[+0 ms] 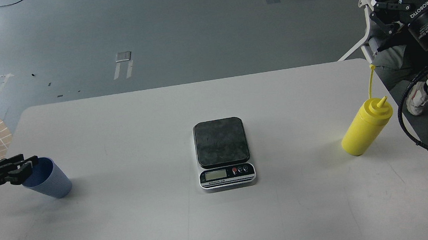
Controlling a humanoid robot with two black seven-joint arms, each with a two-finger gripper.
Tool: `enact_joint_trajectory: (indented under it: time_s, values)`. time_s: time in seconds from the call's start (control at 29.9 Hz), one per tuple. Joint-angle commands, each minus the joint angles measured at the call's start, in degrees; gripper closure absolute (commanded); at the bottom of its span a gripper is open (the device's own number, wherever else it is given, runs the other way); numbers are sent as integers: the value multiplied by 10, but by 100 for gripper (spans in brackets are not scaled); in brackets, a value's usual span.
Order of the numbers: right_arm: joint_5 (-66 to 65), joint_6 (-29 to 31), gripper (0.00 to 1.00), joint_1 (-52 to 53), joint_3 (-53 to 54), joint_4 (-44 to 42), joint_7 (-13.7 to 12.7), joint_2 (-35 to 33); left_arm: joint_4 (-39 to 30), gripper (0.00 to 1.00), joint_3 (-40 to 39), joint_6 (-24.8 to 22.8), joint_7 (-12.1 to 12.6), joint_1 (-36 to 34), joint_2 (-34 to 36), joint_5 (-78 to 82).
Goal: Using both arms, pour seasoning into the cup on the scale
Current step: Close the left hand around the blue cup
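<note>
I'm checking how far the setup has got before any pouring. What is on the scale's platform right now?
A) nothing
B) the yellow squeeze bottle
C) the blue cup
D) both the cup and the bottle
A: the scale has a bare dark platform; the cup is far off at the table's left by the left gripper, and the yellow bottle stands at the right.

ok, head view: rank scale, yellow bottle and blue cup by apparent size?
1. The flat rectangular kitchen scale with the dark platform, clearly largest.
2. The yellow plastic squeeze bottle.
3. The light blue ribbed plastic cup, though the left gripper hides part of its rim, so the gap between bottle and cup is unsure.
</note>
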Motion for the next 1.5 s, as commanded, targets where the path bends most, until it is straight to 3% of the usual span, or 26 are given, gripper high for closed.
enact_joint_trajectory:
  time_s: [0.0, 0.47, 0.94, 1.14, 1.2, 1.47]
  values:
    - [0, 0, 0, 0, 0, 0, 0, 0, -2, 52, -1, 0, 0, 0, 0, 1]
    - [0, 0, 1, 0, 0, 0, 0, -15, -6, 50, 7, 0, 0, 8, 5, 2]
    - [1, 0, 0, -9, 0, 3, 0, -16, -8, 55, 7, -2, 0, 20, 1, 2]
    - [1, 0, 0, -13, 0, 4, 0, -16, -8, 71, 7, -2, 0, 20, 1, 2]
    - [1, 0, 1, -15, 0, 6, 1, -16, -8, 80, 7, -2, 0, 18, 2, 2]
    - [2, 0, 1, -19, 0, 6, 1, -15, -7, 82, 6, -2, 0, 14, 2, 2]
